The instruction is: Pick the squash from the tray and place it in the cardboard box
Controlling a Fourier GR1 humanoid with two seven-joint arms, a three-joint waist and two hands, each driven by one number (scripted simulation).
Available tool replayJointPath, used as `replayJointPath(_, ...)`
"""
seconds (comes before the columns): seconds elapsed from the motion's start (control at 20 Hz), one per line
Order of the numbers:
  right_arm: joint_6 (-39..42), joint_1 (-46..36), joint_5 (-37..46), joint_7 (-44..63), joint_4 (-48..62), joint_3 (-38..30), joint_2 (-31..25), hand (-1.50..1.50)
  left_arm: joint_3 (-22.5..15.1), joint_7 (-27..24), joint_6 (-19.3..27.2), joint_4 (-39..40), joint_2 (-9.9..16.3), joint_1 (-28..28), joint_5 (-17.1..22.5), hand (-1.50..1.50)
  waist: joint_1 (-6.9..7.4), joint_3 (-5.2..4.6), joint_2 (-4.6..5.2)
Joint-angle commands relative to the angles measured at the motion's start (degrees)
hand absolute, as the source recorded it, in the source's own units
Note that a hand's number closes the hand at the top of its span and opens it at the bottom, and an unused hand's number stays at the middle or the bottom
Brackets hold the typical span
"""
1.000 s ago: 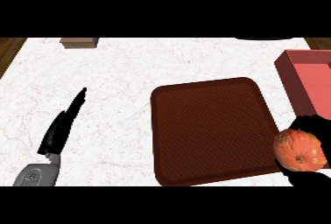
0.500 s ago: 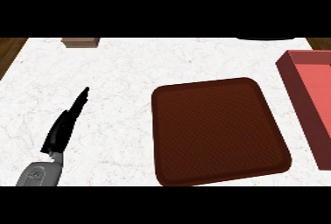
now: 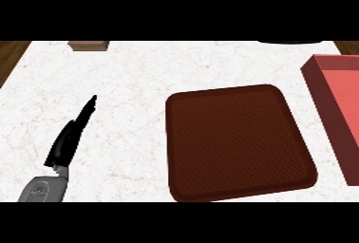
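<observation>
The dark brown tray [image 3: 238, 142] lies on the white marble counter, right of centre, with nothing on it. The red box [image 3: 340, 99] stands at the right edge, only partly in view. No squash shows anywhere. My left hand [image 3: 70, 137] rests open at the lower left, its black fingers straight and pointing up over the counter, apart from the tray. My right hand does not appear in the head view.
A small brown block [image 3: 88, 45] sits at the counter's far edge, upper left. A dark object [image 3: 291, 42] peeks in at the top right. Wooden floor [image 3: 10, 57] shows past the counter's left edge.
One second ago my right hand held the orange squash at the right edge, beside the tray. Both have since left the view. The left hand has not moved.
</observation>
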Motion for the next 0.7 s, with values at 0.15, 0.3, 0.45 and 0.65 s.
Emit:
replayJointPath(0.15,-9.61,-1.82,6.21,-7.83,21.54,3.39,-2.19,1.50,-1.30,0.58,0.64,0.28,-1.61,-0.56,-1.62,0.00,0.51,0.05,0.22)
replayJointPath(0.3,1.90,-5.90,2.13,-4.20,27.52,4.32,-4.11,1.50,0.79,0.73,-1.49,1.01,0.59,-3.25,0.21,0.00,0.97,0.00,0.33)
replayJointPath(0.45,2.23,-8.32,0.88,-9.13,37.06,5.57,-4.44,-1.50,0.20,-0.18,-0.38,1.20,-0.49,-1.38,-0.52,0.00,1.36,0.06,0.38)
replayJointPath(0.65,-6.71,-10.20,-0.83,-21.01,46.00,4.39,-3.07,-1.50,0.58,-0.25,-1.49,1.78,-0.18,-1.70,-0.01,0.00,0.84,0.09,0.29)
